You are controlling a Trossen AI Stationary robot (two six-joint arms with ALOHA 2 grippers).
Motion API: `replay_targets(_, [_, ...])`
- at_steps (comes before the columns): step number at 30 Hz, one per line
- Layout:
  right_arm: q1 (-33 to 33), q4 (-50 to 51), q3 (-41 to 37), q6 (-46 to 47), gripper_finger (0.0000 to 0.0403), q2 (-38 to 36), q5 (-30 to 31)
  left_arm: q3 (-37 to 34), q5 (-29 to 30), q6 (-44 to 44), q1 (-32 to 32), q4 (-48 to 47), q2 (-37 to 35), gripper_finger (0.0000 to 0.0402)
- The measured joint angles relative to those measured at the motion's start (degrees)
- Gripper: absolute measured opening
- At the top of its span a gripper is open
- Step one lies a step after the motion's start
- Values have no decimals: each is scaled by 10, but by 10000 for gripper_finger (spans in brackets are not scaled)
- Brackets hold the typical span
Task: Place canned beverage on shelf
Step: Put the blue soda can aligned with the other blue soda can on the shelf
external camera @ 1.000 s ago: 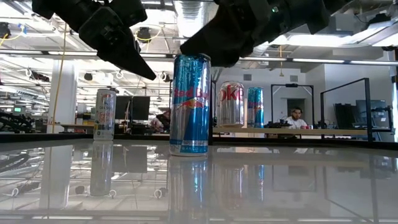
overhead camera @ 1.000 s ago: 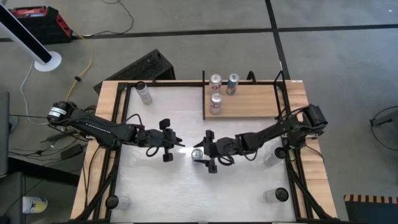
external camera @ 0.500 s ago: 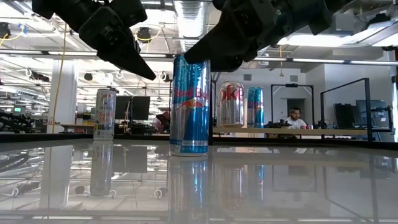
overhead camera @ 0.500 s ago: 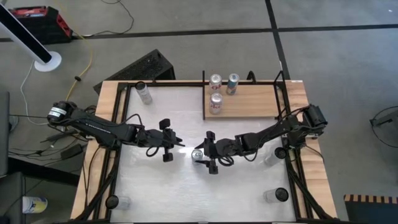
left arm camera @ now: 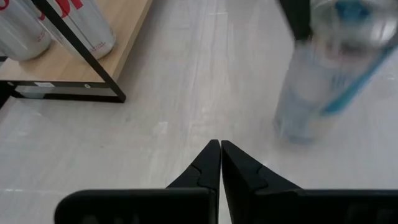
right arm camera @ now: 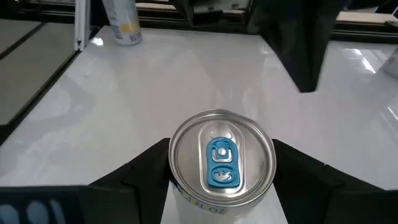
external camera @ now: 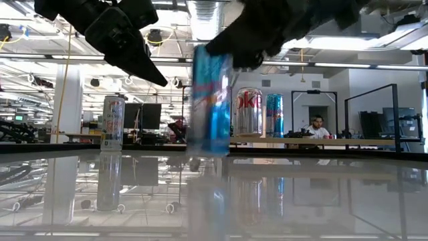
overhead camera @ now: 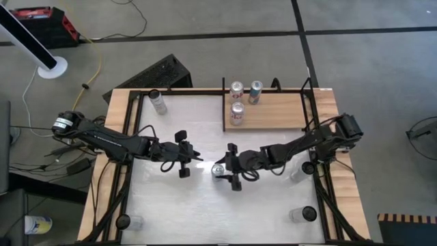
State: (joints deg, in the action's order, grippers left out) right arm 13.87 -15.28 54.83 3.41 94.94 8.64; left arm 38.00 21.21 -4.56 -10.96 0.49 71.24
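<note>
Now we are gripping the blue-and-silver Red Bull can (external camera: 209,107) with our right gripper (overhead camera: 220,171) near the middle of the high frame; its fingers (right arm camera: 147,168) are clamped on the can's sides just below the rim. In the low view the can is showing blurred at centre frame, tilted slightly, with its base just above the white desk (overhead camera: 177,212). From the right wrist camera we are looking down on its silver lid and blue pull tab.

Our left gripper (overhead camera: 196,158) is waiting just left of the can in the high frame, its fingers (left arm camera: 211,163) pressed together and touching nothing.

The shelf (overhead camera: 280,109), a light-brown wooden board with black rails, is sitting at the upper right of the desk in the high frame, well apart from the held can. Three cans are standing on its left end: a Diet Coke can (external camera: 248,111), a second silver can (overhead camera: 237,88) and a blue can (overhead camera: 255,91).

A slim silver can (overhead camera: 158,102) is standing near the desk's upper-left corner.
</note>
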Motion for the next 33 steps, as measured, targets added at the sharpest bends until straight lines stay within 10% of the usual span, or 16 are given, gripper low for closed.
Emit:
replay_targets(17, [-41, 378, -2, -74, 261, -323, 7, 0, 1, 7, 1, 1, 0, 0])
replay_targets(23, [-162, 386, -47, -132, 261, -409, -13, 0, 1, 5, 1, 6, 0, 0])
replay_targets(33, [-475, 331, -109, -192, 261, -428, -261, 0, -14, -17, 1, 6, 0, 0])
